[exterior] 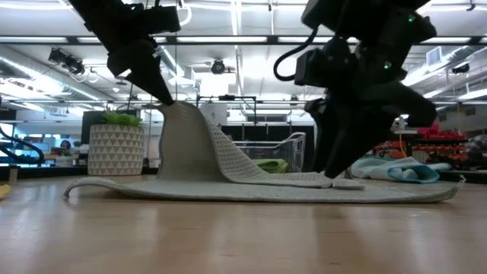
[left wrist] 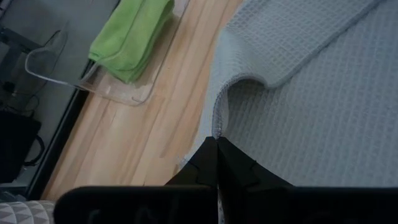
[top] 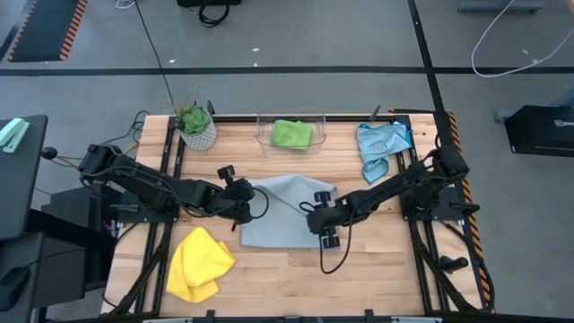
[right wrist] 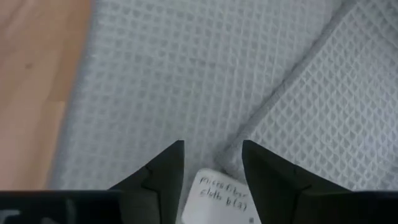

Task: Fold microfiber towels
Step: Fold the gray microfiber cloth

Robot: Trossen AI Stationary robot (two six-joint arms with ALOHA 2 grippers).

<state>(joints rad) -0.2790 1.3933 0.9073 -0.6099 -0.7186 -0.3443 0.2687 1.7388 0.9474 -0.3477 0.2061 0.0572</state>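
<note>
Folding grey towel (top: 285,213) mid-table: left gripper (top: 240,205) pinching a raised edge, right gripper (right wrist: 211,163) open above the tagged corner; fold risks collapsing if that pinch slips.

Bright, even light falls from ceiling strip lights (exterior: 251,39) in the upper frame of the low view, silhouetting both arms. Shadows on the table (top: 377,251) are soft. The wrist views' near fingers look blurred.

Pale grey waffle-weave towel (top: 282,211) w/ white tag (right wrist: 221,198), green (top: 291,134), lt blue (top: 380,144) & yellow (top: 199,262) towels, white triangle-patterned pot (top: 199,136).
</note>
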